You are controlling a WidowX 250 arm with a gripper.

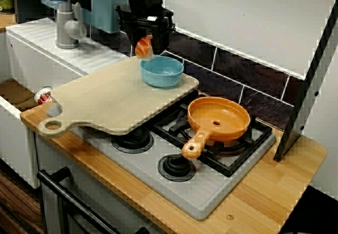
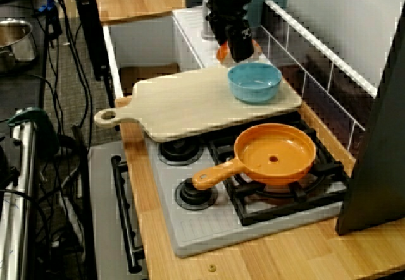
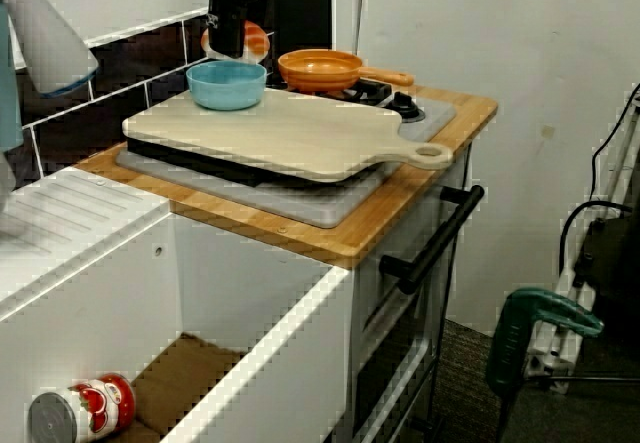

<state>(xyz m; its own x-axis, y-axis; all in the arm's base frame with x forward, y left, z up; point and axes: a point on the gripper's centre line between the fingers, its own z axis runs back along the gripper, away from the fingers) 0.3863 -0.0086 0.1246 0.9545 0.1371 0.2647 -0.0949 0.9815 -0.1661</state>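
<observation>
My black gripper [image 1: 147,37] hangs just above the far left rim of a light blue bowl [image 1: 161,71]. It is shut on a small orange and white piece [image 1: 143,48] that looks like toy food. The bowl stands on the far corner of a pale wooden cutting board [image 1: 111,99]. In the view along the counter the gripper [image 2: 235,45] is behind the bowl [image 2: 254,81], and the orange piece [image 2: 222,52] peeks out at its left. From the sink side the gripper [image 3: 230,41] covers most of the piece [image 3: 256,39], above the bowl [image 3: 227,84].
The board lies over the left burners of a grey stove [image 1: 211,189]. An orange pan [image 1: 218,120] sits on the back right burner, handle towards the front. A tap [image 1: 67,25] and a sink with a red can [image 3: 80,413] are at left. A dark slanted panel [image 1: 309,81] is at right.
</observation>
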